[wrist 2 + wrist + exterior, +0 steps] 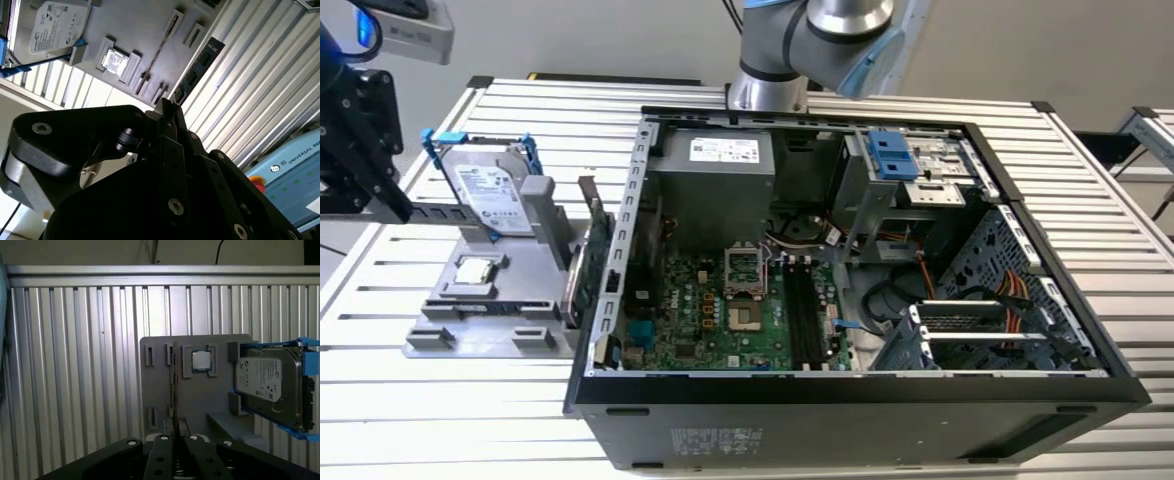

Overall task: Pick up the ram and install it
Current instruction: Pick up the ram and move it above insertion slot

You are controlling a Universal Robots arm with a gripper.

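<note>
My gripper hangs well above the grey fixture plate, at the exterior view's left. Its fingers are shut on the ram, a dark stick with small chips that juts out sideways from the fingertips. In the first wrist view the ram appears edge-on as a thin line, lined up with a narrow slot in the plate. The gripper's body hides the ram's near half. The open computer case stands to the plate's right in the exterior view, its dark memory slots facing up.
On the plate are a silver hard drive in a blue bracket and a small square processor. Thin upright boards stand between plate and case. The slatted table stretches beyond the plate. A pendant with a red button lies past the table edge.
</note>
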